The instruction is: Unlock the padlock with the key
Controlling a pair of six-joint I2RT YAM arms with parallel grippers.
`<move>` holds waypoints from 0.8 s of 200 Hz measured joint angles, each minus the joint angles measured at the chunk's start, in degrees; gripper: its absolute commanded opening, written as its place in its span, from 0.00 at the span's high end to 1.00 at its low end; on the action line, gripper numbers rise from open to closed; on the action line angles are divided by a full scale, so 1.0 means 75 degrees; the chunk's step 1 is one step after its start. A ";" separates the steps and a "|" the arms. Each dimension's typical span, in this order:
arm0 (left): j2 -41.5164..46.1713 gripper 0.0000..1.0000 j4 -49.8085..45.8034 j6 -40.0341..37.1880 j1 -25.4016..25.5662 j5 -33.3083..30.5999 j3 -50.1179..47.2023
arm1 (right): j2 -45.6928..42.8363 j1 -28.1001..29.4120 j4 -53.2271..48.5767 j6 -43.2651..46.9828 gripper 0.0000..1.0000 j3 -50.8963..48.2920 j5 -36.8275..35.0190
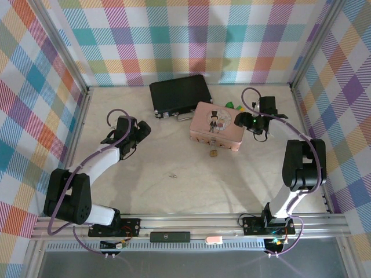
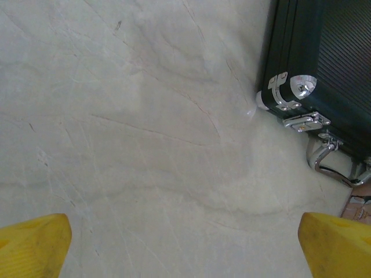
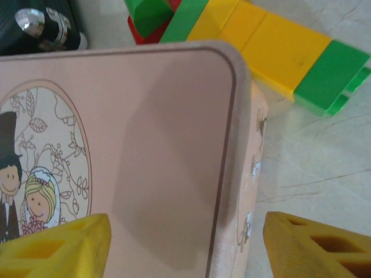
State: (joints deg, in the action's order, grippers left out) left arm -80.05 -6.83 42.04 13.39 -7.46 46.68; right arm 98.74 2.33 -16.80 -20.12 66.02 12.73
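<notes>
While the key (image 1: 172,175) lay alone on the bare worktop (image 1: 191,200), no claw was holding it, so I think the job was only at its start. The padlock (image 1: 213,153) sat just in front of the pink tin (image 1: 217,127), well apart from the key. The left claw (image 1: 139,132) was wide open over the worktop, near the black case (image 2: 330,58), with nothing in it. The right claw (image 3: 186,231) was also open, its two yellow fingers (image 3: 58,249) on either side of one corner of the tin, one above the lid and one out past the side, and they were not squeezing anything. The next move, I think, would be for the right claw to go on closing at the corner of the tin. Pinching the key later would be tricky, as the key was thin and lay flat. Both the key and the padlock were tiny from above, so I could not tell which way the keyhole faced. Behind the tin, the toy blocks (image 3: 278,40) were partly cut off.
</notes>
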 measured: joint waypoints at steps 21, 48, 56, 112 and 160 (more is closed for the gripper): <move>0.0198 0.00 -0.0137 0.0000 0.0012 0.0052 0.0000 | 0.0029 0.0038 -0.0020 0.0140 0.43 -0.0012 0.0236; 0.0356 0.00 -0.0082 0.0038 0.0012 0.0134 -0.0006 | -0.0032 0.0105 0.0114 0.0274 0.51 -0.0289 0.0382; 0.0364 0.00 -0.0035 0.0058 0.0015 0.0178 -0.0015 | -0.0134 0.0114 0.0192 0.0329 0.53 -0.0417 0.0425; 0.0248 0.00 0.0312 0.0195 0.0047 0.0711 -0.0195 | -0.0947 0.0487 0.0038 0.0667 0.61 -0.1276 0.0603; -0.0172 0.00 0.0353 0.0195 0.0391 0.1160 -0.0052 | -0.0758 0.1317 -0.0189 0.1064 0.60 -0.0994 0.0801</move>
State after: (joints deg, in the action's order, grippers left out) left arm -81.34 -4.19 43.51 16.32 1.23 46.28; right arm 93.06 12.21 -18.22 -12.14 58.57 18.74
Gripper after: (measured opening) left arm 0.997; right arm 0.398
